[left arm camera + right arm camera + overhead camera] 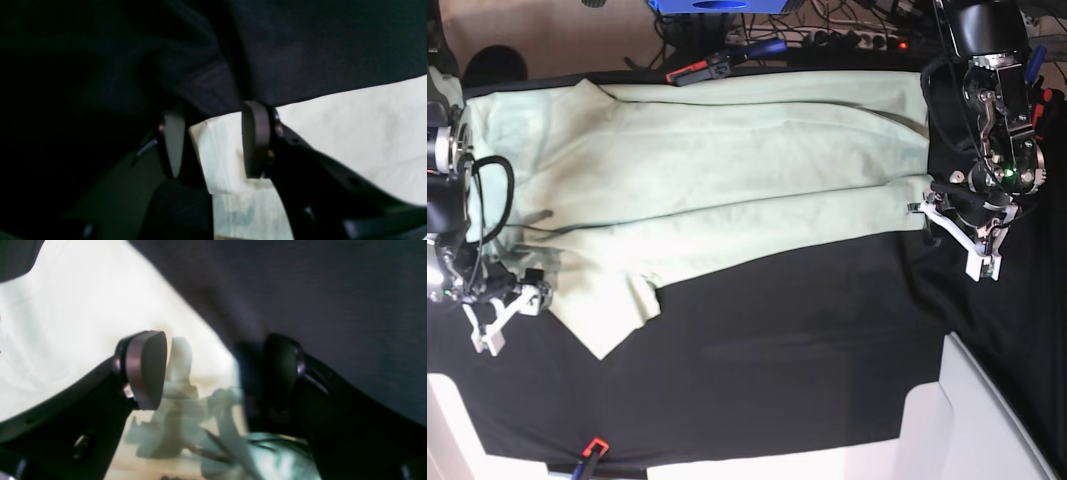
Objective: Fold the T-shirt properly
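My left hand [980, 243] is hanging with its fingers spread just off the hem edge of the T-shirt [717, 170], holding nothing; my right hand [502, 310] is likewise spread beside the opposite edge. The shirt is lying across the black cloth [807, 330] on the surface. I am judging it light, soft and floppy, best pinched at corners. No containers are showing.

No text, label, brand, number or sign could be read in any of the three views. Both wrist views were too blurred and dark to show any lettering.
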Motion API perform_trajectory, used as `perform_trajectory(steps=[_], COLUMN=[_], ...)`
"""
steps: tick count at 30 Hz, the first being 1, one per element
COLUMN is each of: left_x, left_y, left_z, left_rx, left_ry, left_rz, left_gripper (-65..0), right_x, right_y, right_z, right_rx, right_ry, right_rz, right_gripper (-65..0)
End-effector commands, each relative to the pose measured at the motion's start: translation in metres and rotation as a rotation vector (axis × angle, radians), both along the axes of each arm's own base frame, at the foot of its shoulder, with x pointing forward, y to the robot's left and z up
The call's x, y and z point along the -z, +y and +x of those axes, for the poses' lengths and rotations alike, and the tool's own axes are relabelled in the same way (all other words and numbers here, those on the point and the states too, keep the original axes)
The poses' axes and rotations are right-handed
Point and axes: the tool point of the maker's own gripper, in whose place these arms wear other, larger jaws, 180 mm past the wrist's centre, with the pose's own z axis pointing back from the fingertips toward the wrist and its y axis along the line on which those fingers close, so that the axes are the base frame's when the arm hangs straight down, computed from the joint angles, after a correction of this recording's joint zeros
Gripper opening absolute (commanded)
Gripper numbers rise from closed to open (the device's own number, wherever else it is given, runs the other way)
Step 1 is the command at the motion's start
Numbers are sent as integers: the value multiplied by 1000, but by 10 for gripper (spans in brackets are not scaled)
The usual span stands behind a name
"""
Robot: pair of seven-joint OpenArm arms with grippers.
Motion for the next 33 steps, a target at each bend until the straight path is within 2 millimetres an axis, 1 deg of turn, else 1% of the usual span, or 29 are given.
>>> perform_trajectory(steps=[1, 5, 12, 19, 21, 23, 25, 27, 29, 33], left_x=[-14, -14, -13, -13, -13, -13, -13, -13, -13, -13], left_y=[5, 5, 5, 5, 5, 5, 5, 5, 5, 5], left_z=[10, 10, 10, 10, 10, 10, 10, 10, 10, 9], left_rx=[0, 0, 0, 0, 0, 0, 0, 0, 0, -1], left_ry=[-52, -51, -49, -49, -49, -49, -49, -49, -49, -48], left_rz=[11, 10, 10, 10, 10, 10, 10, 10, 10, 10], left_gripper=[-371, -371, -371, -371, -371, -371, -371, -371, -371, -363], right_x=[-20, -12, -1, 0, 0, 0, 1, 1, 1, 0], right_y=[-15, -15, -10, -10, -10, -9, -3, -3, -3, -3], right_z=[18, 9, -2, -3, -3, -3, -2, -2, -2, -1], right_rx=[15, 15, 12, 12, 12, 12, 7, 6, 10, 12], right_ry=[-65, -43, -19, -18, -18, -18, -18, -18, -19, -23], right_rz=[-19, -19, -12, -12, -12, -10, -3, -1, 1, 2], right_gripper=[-209, -210, -216, -221, -271, -361, -463, -561, -643, -647])
